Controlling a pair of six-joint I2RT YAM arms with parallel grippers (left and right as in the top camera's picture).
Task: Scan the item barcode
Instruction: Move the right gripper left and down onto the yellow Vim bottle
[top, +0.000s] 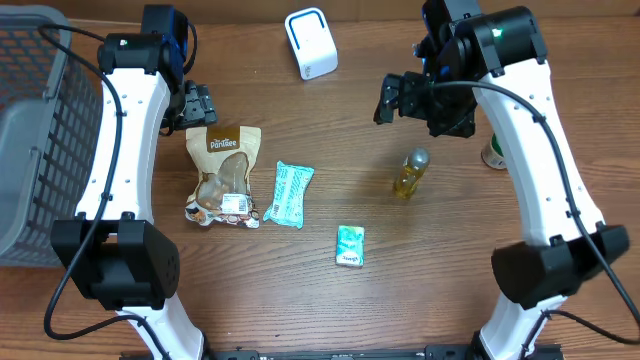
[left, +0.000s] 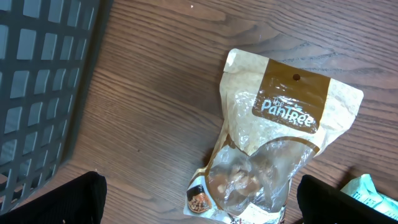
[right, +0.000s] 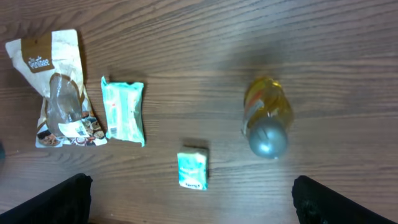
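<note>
Several items lie on the wooden table. A tan Pantree snack pouch lies flat with a white label at its lower end. Beside it are a teal wipes pack, a small teal box and a yellow bottle with a silver cap. A white scanner-like device stands at the back. My left gripper hovers open high above the table beside the pouch's top. My right gripper hangs open high up, just behind the bottle, holding nothing.
A grey plastic basket fills the left edge, close to my left arm. A green-and-white object sits half hidden behind my right arm.
</note>
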